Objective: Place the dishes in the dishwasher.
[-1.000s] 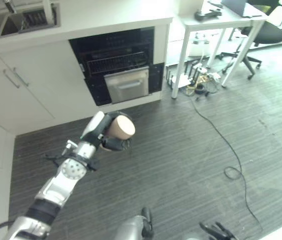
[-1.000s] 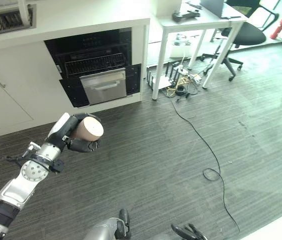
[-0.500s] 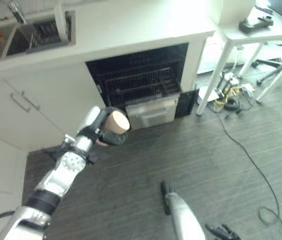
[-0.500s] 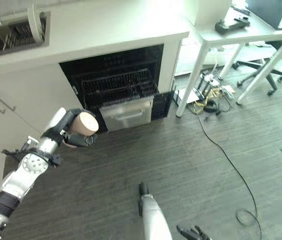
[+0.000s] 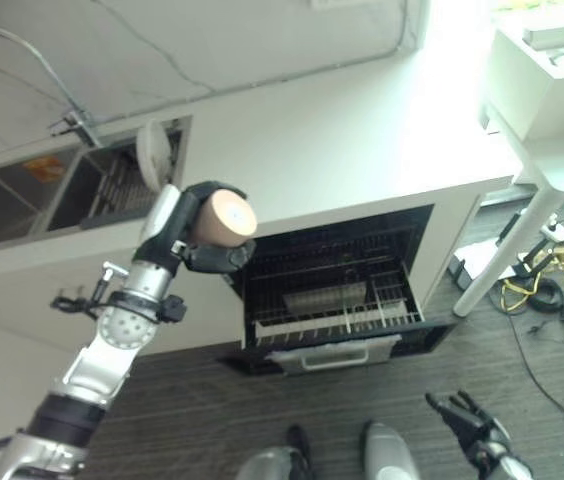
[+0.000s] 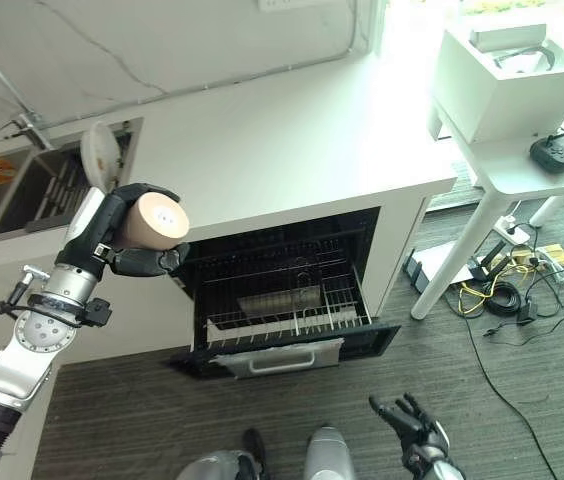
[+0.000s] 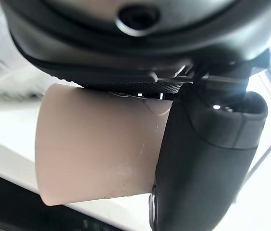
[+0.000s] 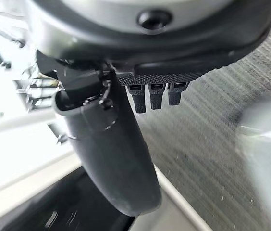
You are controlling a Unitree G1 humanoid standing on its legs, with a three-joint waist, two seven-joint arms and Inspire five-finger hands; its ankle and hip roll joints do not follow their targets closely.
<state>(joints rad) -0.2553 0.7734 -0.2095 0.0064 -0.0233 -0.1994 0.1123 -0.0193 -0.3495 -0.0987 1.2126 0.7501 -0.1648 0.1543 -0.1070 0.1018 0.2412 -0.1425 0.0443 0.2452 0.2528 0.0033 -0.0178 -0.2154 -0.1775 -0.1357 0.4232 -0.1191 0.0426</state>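
I am looking down from the robot's head at a kitchen with a white counter [image 5: 362, 150] running across the scene. My left hand [image 5: 194, 245] is raised in front of the counter's edge, its fingers and thumb curled round a tan cup [image 5: 224, 216], which lies on its side in the grip with one round end facing me. In the left wrist view the cup [image 7: 97, 144] sits pressed against the palm with the dark thumb [image 7: 203, 159] wrapped over its side. Just below and to the right of the cup, under the counter, the dishwasher [image 6: 292, 290] stands open, with its wire rack [image 6: 287, 315] pulled partly out behind the upright drawer front; the rack holds what looks like one pale dish lying near its middle, though I cannot make it out clearly. The cup is above and to the left of the rack, not touching it. Behind my left hand a sink [image 5: 52, 190] is set into the counter, with a curved tap [image 5: 32, 70] over it and a white plate [image 5: 152, 155] standing on edge inside it. My right hand [image 6: 412, 430] hangs low near the dark striped floor [image 6: 522, 380], fingers spread and relaxed, holding nothing. A white table [image 6: 532, 160] stands to the right of the counter.
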